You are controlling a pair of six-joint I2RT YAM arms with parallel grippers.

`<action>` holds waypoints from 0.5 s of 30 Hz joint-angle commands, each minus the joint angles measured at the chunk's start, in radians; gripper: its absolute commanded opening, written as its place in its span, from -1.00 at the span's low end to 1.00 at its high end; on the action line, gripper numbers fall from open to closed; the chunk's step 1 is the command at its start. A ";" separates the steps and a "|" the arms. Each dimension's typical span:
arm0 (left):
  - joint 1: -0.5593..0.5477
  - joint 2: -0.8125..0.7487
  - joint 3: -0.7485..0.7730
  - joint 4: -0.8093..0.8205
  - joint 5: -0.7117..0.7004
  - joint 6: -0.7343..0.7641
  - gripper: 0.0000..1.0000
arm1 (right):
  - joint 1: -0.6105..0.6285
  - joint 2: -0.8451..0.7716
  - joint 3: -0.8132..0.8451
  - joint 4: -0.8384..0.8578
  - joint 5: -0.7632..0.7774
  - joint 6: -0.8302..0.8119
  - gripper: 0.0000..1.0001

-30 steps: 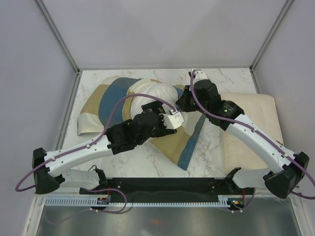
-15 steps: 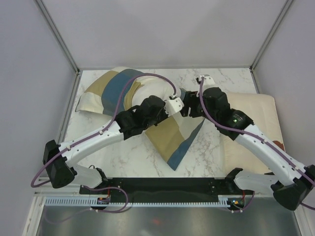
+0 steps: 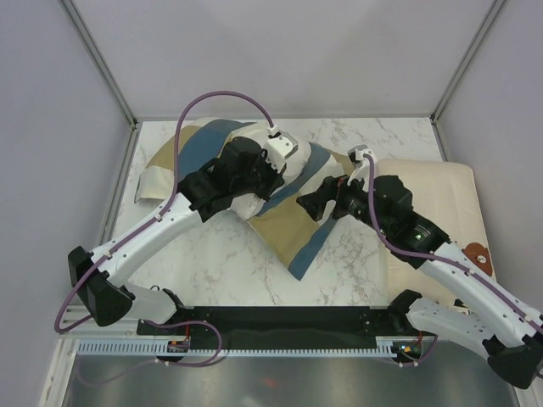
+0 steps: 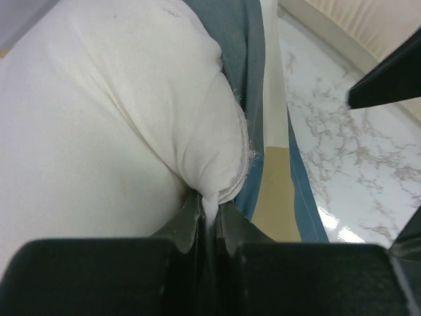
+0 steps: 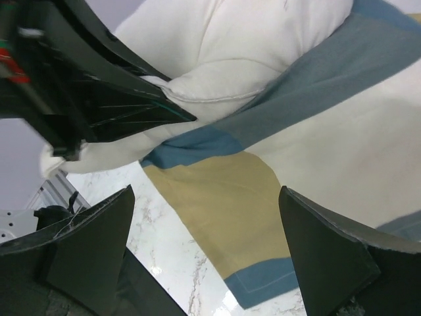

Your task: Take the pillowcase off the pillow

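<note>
Underneath, table (image 3: 221,263): white marble, grey walls (image 3: 288,51).
Beside right claw (image 5: 204,191): flat cream cushion (image 3: 441,182).
Left claw (image 4: 208,204): pinching pillow (image 4: 99,118).
Right claw: open over pillowcase (image 5: 322,72).

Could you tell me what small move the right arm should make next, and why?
Probably lower the right gripper, which is open above the pillowcase, and close it on the blue edge. The left gripper pinches a corner of the pillow, so the cover needs its own grip.

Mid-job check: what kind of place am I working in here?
Most likely a lab test cell, not a home: a marble-patterned table boxed in by plain grey panels on metal frame posts, with a black mounting rail at its near edge.
</note>
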 commanded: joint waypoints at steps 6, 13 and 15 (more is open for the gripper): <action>0.007 -0.058 0.099 0.056 0.214 -0.193 -0.95 | 0.025 0.135 -0.063 0.238 -0.030 0.045 0.96; 0.007 -0.096 0.087 0.051 0.256 -0.242 -0.95 | 0.038 0.197 -0.131 0.362 0.149 0.088 0.96; 0.007 -0.110 0.083 0.051 0.275 -0.252 -0.95 | 0.039 0.202 -0.160 0.388 0.243 0.105 0.96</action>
